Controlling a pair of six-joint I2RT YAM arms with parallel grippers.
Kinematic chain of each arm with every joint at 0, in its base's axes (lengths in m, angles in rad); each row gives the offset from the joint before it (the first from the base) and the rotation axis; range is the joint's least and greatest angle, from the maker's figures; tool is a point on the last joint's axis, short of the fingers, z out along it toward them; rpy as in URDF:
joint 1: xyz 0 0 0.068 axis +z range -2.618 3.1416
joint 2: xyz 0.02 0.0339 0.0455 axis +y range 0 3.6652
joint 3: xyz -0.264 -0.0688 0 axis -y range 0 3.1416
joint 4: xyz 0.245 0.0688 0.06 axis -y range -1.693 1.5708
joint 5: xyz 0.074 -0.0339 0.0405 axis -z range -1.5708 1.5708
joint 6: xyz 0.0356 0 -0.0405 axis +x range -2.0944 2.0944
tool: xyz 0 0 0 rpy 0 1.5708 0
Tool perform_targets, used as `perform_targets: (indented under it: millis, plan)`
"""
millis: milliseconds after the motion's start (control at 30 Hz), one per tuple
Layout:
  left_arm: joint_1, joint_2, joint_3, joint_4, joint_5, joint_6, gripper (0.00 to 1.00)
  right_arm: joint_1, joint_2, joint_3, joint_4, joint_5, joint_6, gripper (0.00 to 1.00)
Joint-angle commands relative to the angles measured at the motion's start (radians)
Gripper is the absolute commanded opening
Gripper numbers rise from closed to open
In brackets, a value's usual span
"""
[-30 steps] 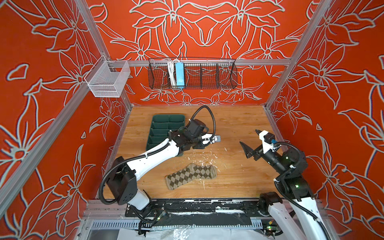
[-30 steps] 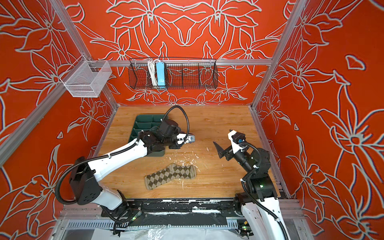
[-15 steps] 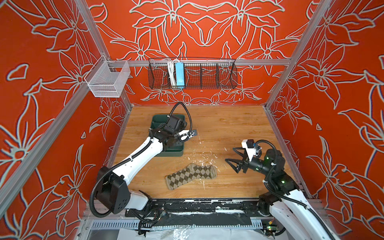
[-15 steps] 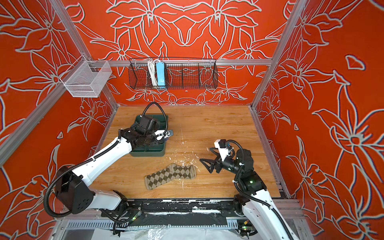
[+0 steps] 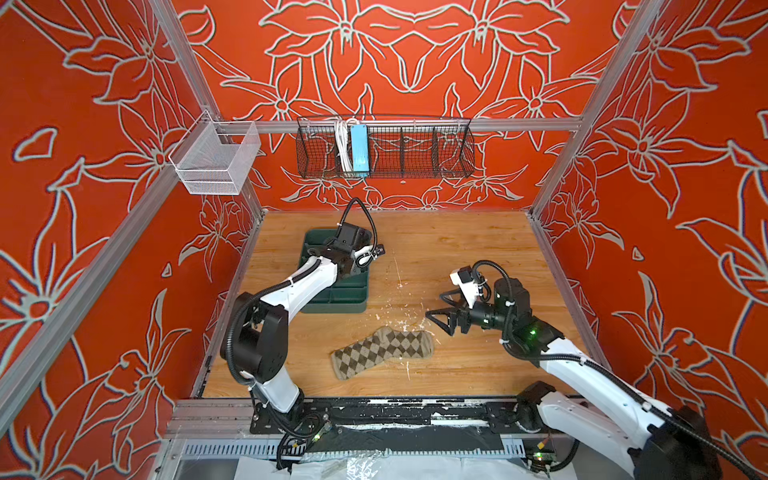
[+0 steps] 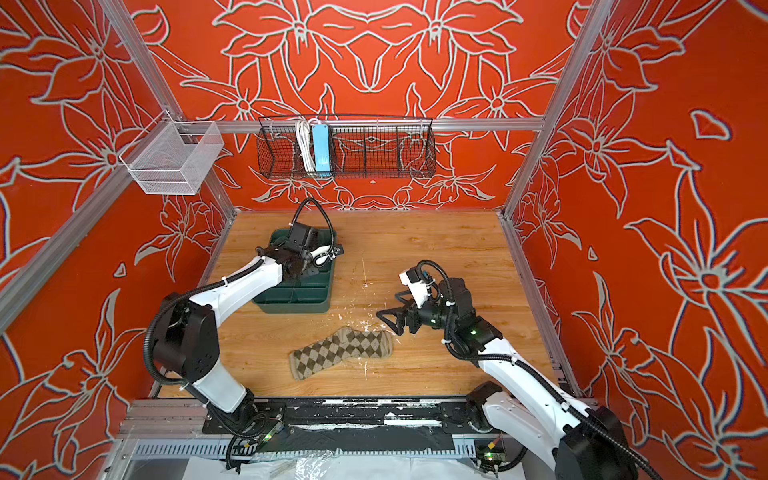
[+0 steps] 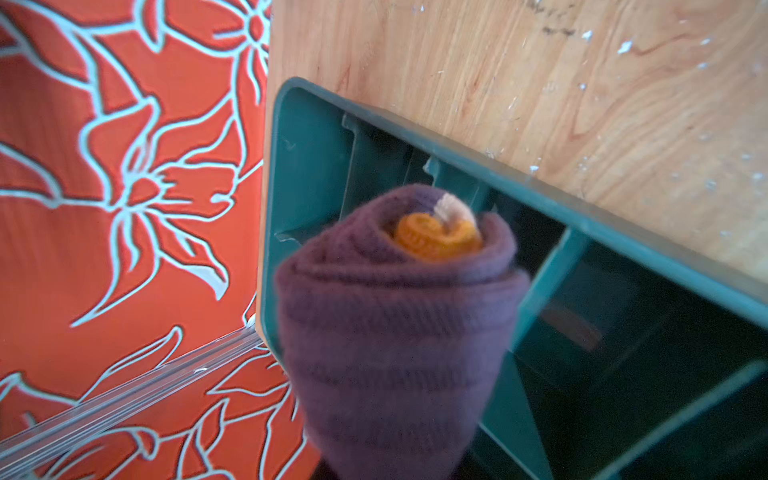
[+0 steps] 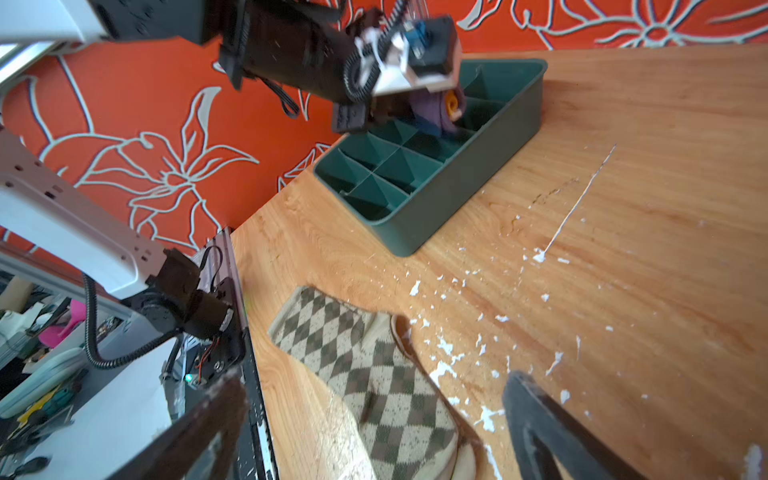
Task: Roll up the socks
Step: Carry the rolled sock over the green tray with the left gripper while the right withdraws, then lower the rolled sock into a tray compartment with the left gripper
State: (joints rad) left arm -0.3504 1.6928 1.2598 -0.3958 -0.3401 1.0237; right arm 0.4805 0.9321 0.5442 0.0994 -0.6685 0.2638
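- Left gripper [image 8: 415,110], pinching rolled purple sock [image 7: 395,332] with mustard cuff at the core, above dark green divided tray [image 5: 332,308].
- Right gripper [image 5: 441,311], fingers spread wide, low over one end of argyle sock [image 5: 382,351].
- Argyle sock, flat and unrolled on wooden table [image 5: 457,249], near the tray.
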Motion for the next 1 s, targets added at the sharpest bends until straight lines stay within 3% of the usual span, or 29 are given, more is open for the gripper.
perform_targets:
  millis: [0,233,433,533,700,967]
  plan:
    - [0.013,0.051,0.003,0.006,-0.014,0.011,0.00,0.007,0.005,0.043,-0.014,0.025,0.024,0.98]
    - [0.019,0.138,0.006,-0.049,0.012,-0.005,0.00,0.007,-0.017,0.041,-0.007,0.022,-0.009,0.98]
    - [0.042,0.212,0.158,-0.414,0.280,-0.011,0.00,0.007,-0.035,0.048,-0.007,-0.065,-0.055,0.98]
    - [0.045,0.304,0.256,-0.527,0.350,-0.038,0.00,0.007,-0.049,0.061,-0.027,-0.106,-0.071,0.98]
    - [0.044,0.430,0.382,-0.599,0.377,-0.081,0.00,0.007,-0.090,0.061,-0.071,-0.068,-0.092,0.98]
    - [0.042,0.522,0.450,-0.568,0.357,-0.122,0.00,0.007,-0.115,0.031,-0.029,-0.010,-0.065,0.98]
